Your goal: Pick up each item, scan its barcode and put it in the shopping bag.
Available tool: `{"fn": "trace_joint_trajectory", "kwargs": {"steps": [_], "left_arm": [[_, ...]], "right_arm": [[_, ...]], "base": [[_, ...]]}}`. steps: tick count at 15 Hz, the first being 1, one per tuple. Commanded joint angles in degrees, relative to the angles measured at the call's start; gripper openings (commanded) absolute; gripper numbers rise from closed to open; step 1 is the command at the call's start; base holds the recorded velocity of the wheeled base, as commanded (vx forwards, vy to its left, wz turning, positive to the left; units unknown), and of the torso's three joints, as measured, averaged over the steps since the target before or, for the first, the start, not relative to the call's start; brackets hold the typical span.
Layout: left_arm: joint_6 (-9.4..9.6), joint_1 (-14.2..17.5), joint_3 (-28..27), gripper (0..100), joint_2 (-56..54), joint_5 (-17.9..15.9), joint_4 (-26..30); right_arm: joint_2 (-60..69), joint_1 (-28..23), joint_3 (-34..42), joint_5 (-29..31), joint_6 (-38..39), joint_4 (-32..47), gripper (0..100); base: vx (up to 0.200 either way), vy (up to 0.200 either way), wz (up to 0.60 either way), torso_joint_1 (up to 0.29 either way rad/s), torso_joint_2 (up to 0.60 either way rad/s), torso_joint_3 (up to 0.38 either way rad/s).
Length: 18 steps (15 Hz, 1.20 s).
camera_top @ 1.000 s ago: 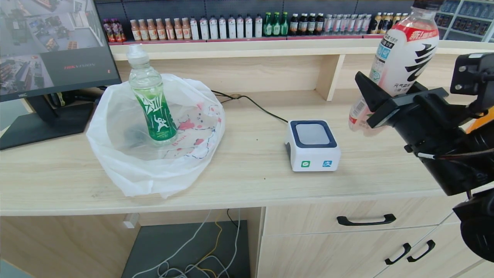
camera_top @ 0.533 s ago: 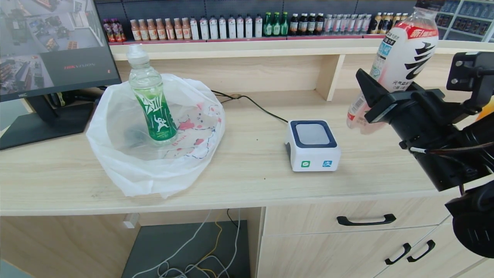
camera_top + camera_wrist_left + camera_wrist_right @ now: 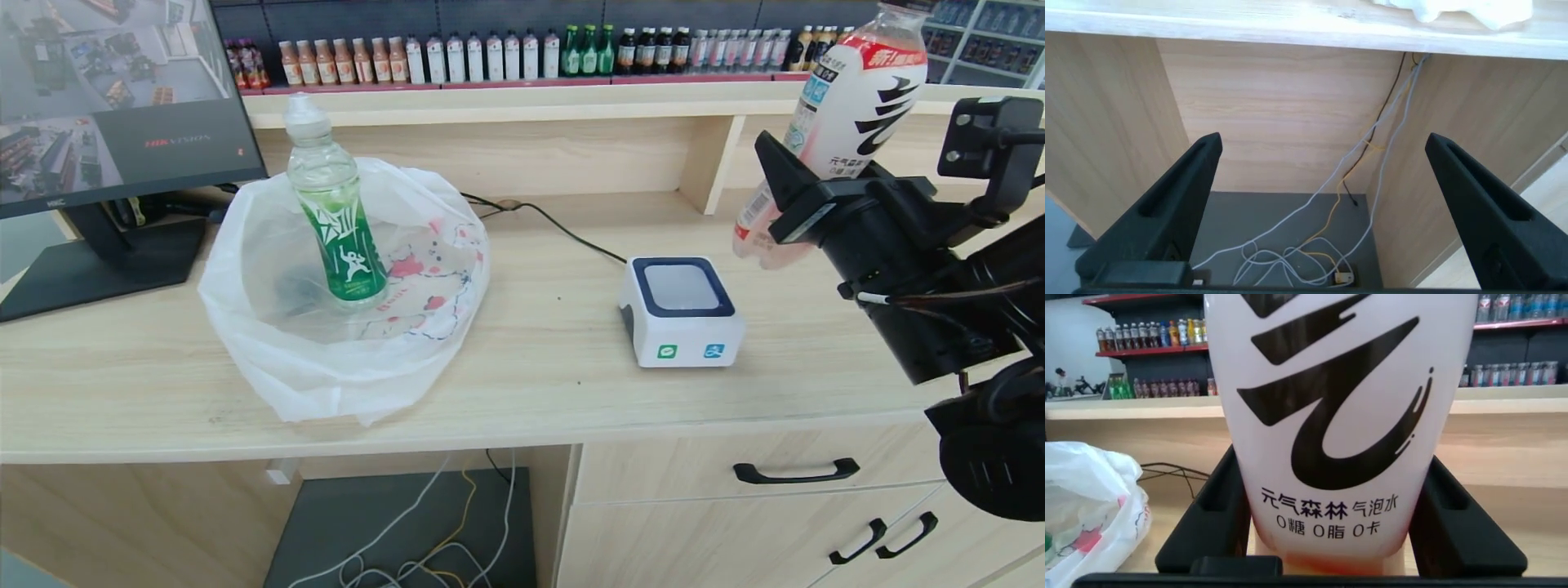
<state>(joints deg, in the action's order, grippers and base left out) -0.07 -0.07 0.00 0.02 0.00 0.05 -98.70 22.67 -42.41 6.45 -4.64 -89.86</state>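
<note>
Shop checkout, head view: one pale wooden bench (image 3: 531,384) across the middle of the frame, and a back shelf (image 3: 522,82) along the top edge with a row of bottles too small to count.

Since a second ago the whole head picture has slid slightly rightward, which is the camera's move. Measured against the scanner, the held bottle now stands a little nearer to it and a little higher.

- Monitor (image 3: 114,90): one, upper left.
- Shopping bag (image 3: 343,359): one, white, open, left of centre on the bench.
- Right gripper (image 3: 792,200): one, upper right, its fingers (image 3: 1208,523) clamped on either side of the white-and-pink bottle.
- Left gripper (image 3: 1323,143): one, in the left wrist view, below the bench edge, fingers spread wide with nothing between them.
- Bottles in play: two. The white-and-pink bottle (image 3: 849,106) is tilted in the air at upper right, above and to the right of the scanner. The green-labelled bottle (image 3: 335,220) stands upright inside the bag.
- Scanner (image 3: 682,310): one, a white cube right of centre, well apart from the bag.
- Drawer handles (image 3: 796,472): three, black, lower right.
- Cable (image 3: 563,233): one, black, running from the back of the bench to the scanner.
</note>
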Motion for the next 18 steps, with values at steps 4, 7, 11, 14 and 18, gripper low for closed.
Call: {"fn": "trace_joint_trajectory", "kwargs": {"steps": [4, 7, 11, 14, 18], "left_arm": [[-0.01, 0.07, 0.00, 100, -0.02, 0.00, -0.05], [-0.01, -0.01, 0.00, 100, -0.02, 0.00, -0.05], [-0.10, 0.07, 0.00, 100, -0.02, 0.00, -0.05], [0.16, -0.01, 0.00, 100, -0.02, 0.00, -0.05], [0.42, -0.01, 0.00, 100, -0.02, 0.00, -0.05]], "right_arm": [[-1.41, -0.35, -0.83, -0.12, -0.01, -0.14, 0], [-1.59, -0.26, -1.01, -0.12, -0.10, -0.14, 0], [-1.76, -0.26, -1.62, -0.12, -0.19, -0.14, 0], [-2.20, -0.26, -2.15, -0.12, -0.28, -0.14, 0], [-3.35, 0.00, -3.64, -0.21, -0.63, -0.14, 0]], "base": [[0.000, 0.200, 0.00, 0.004, 0.00, 0.002], [0.000, 0.200, 0.00, -0.001, 0.00, 0.007], [0.000, 0.200, 0.00, 0.002, 0.00, 0.000], [0.000, 0.067, 0.00, 0.001, 0.00, -0.001], [0.000, 0.000, 0.00, 0.000, 0.00, 0.000]]}}
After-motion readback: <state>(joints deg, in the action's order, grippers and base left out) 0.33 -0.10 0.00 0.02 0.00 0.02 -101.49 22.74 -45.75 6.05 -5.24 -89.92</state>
